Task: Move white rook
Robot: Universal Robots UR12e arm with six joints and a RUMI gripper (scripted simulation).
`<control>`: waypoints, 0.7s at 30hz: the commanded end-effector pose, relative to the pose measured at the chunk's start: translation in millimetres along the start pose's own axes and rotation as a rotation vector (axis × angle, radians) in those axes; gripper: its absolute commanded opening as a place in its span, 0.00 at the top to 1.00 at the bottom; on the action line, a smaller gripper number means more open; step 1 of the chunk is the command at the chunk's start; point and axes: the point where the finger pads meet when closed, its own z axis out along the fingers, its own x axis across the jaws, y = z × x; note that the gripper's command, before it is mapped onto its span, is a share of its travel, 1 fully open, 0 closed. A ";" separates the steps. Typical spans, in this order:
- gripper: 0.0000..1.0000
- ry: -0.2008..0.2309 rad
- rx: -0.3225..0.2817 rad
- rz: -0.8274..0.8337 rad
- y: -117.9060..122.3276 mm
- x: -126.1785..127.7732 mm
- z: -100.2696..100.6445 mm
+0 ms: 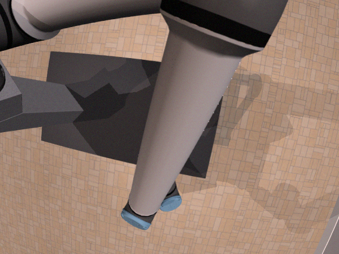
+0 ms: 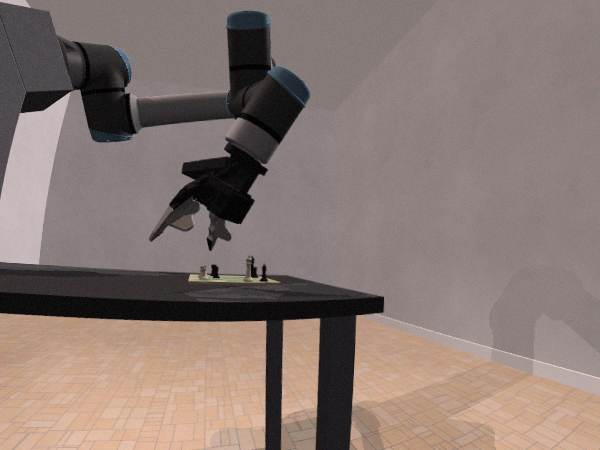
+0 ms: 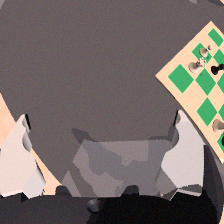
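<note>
The board (image 2: 193, 281) (image 3: 164, 76) lies on the dark table; the wrist view cuts off its right part, and the arm hides it in the top view. Two pale pieces stand near one corner, one (image 3: 205, 51) behind the other (image 3: 195, 66). I cannot tell which is the white rook; the square labels are too small to read. A third pale piece (image 3: 218, 125) stands farther along the edge. A tall white piece (image 2: 248, 270) stands toward the right in the exterior view. My gripper (image 2: 181, 244) (image 3: 100, 113) is open and empty, tilted, above table height, with the board to its right in the wrist view.
A black piece (image 2: 215, 271) (image 3: 216, 69) stands near the pale pair. Another black piece (image 2: 264, 273) stands beside the tall white one, with a further black one behind. The dark table (image 1: 113, 141) (image 2: 125, 290) ends at its front edge. The arm covers much of the top view.
</note>
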 end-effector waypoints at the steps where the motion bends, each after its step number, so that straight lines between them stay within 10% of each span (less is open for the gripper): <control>1: 0.00 -0.024 -0.079 -0.027 -3.3 10.1 -2.8; 21: 0.00 -0.052 -0.322 -0.149 -37.4 69.3 -19.8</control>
